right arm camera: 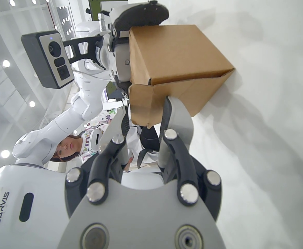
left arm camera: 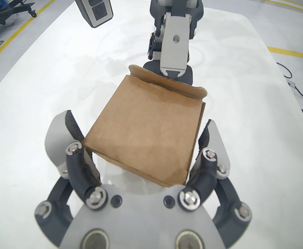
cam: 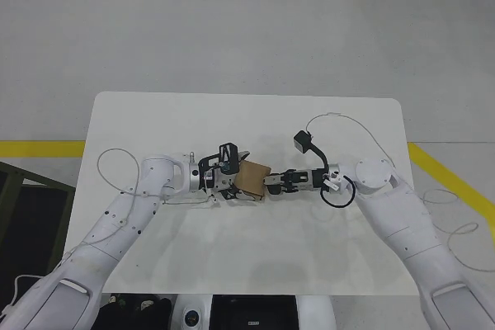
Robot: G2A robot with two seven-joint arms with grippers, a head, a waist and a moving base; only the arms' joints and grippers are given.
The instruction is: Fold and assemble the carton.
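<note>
White table (cam: pixel 313 247); carton (cam: pixel 252 176) underside unseen

The table (cam: pixel 148 115) is white and matte, a rectangle with rounded corners. A brown cardboard carton (cam: pixel 251 176) is at or over about the middle of the surface, roughly midway between the left and right edges and well apart from every corner. It is folded into a box shape, with a loose flap sticking out at one end. Whether its underside lies flat or is clear of the table cannot be told.
</note>
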